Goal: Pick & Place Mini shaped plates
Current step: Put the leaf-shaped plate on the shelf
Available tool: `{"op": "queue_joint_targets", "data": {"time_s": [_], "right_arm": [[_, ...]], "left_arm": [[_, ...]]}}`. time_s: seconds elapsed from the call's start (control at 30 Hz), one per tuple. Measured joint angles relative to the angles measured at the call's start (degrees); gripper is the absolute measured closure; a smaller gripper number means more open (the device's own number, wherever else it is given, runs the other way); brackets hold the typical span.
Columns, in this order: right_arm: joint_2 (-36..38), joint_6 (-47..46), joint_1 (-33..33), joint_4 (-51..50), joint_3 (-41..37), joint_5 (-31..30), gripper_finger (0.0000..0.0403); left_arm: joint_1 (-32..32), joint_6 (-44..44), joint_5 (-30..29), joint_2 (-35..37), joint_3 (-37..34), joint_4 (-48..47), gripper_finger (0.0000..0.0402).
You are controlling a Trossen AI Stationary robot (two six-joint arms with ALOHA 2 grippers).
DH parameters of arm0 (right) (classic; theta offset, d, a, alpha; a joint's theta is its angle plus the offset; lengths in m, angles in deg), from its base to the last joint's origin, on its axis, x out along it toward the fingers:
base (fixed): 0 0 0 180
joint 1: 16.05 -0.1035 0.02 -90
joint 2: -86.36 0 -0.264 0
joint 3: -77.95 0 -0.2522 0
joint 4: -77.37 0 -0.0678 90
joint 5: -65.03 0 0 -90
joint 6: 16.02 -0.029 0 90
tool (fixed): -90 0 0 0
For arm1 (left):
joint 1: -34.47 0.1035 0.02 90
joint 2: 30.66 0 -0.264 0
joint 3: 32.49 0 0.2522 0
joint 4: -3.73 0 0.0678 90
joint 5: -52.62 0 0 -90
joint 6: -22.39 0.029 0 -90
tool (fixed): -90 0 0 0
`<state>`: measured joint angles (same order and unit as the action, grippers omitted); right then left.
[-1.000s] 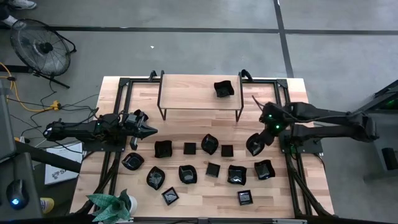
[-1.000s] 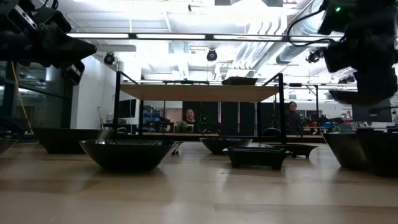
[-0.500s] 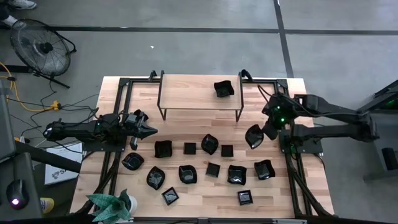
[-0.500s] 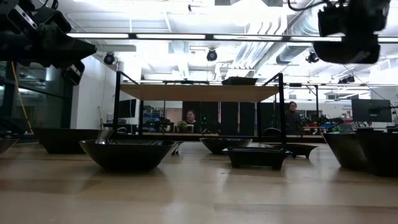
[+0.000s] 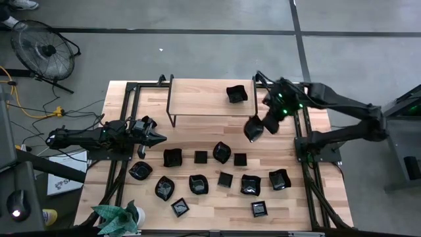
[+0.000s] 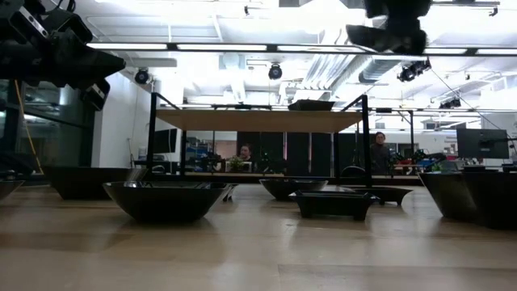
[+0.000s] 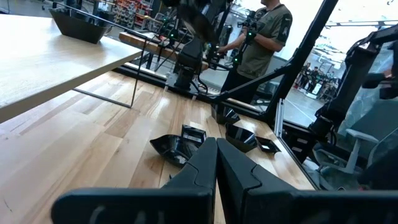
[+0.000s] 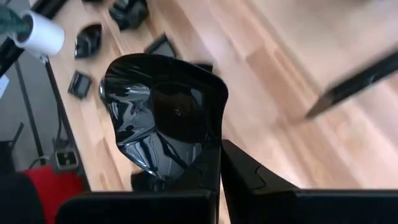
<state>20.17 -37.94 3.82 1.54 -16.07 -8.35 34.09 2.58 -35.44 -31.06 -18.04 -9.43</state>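
Note:
Several glossy black mini shaped plates (image 5: 222,153) lie on the wooden table's near half, each resting on its base. One more plate (image 5: 237,93) sits on top of the raised wooden shelf (image 5: 204,99) at the far side. My right gripper (image 5: 262,124) hangs high beside the shelf's right end, shut on a leaf-like plate (image 8: 163,115), which also shows near the low view's top (image 6: 386,34). My left gripper (image 5: 160,138) waits shut and level above the table's left side, its tips (image 7: 216,148) holding nothing. My right gripper pinches the leaf-like plate's rim (image 8: 210,149) between its two fingers at one edge. The fingers slant down from the table's right side. The plate is lifted well clear of the table, tilted, with its hollow face toward the wrist camera.
Black frame rails (image 5: 125,112) run along both table sides. A green plant (image 5: 117,217) with a white cup stands at the near left corner. In the left wrist view a person (image 7: 264,34) stands beyond the table. Bare wood lies between the shelf and the plates.
My right gripper has risen and gone toward the table's far edge and leftward, toward the shelf's right end, rolling somewhat as it went. It stays shut on the plate, which has gone up with it, higher above the table.

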Motion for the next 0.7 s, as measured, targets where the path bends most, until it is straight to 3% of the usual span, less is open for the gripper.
{"op": "queue_joint_targets", "data": {"time_s": [0.7], "right_arm": [[-35.4,7.0,8.8,-0.1,38.0,0.4,0.0403]], "left_arm": [[0.0,0.0,0.0,0.0,0.0,0.0,0.0400]]}}
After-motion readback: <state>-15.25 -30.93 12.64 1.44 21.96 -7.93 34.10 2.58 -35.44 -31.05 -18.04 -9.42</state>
